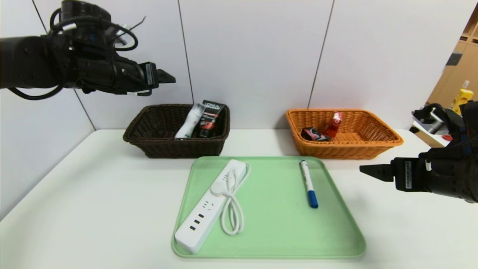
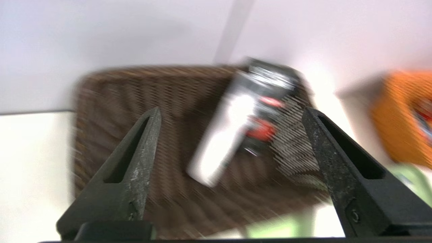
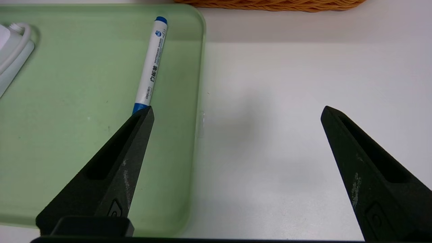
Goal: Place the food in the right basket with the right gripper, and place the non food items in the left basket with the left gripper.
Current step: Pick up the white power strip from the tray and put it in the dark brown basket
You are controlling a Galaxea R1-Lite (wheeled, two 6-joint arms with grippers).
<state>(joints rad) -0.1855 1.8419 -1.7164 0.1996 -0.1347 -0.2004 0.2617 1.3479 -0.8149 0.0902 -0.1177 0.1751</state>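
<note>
Wall: pale panels (image 1: 254,52) ahead of me, split by thin dark seams; one more panel angles in on my left
Table: white top (image 1: 93,194), matte, soft shadows under even light
Far right: tan wooden furniture (image 1: 457,71); a yellow object (image 1: 462,98) beside it, too small to identify

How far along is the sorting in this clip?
Done: both food cartons, red and black, lie in the orange basket; the L'Oreal tube and white bottle sit in the brown basket. In hand: nothing; the left gripper hangs open above the brown basket, the right gripper open beside the tray. Left: the power strip and marker.
</note>
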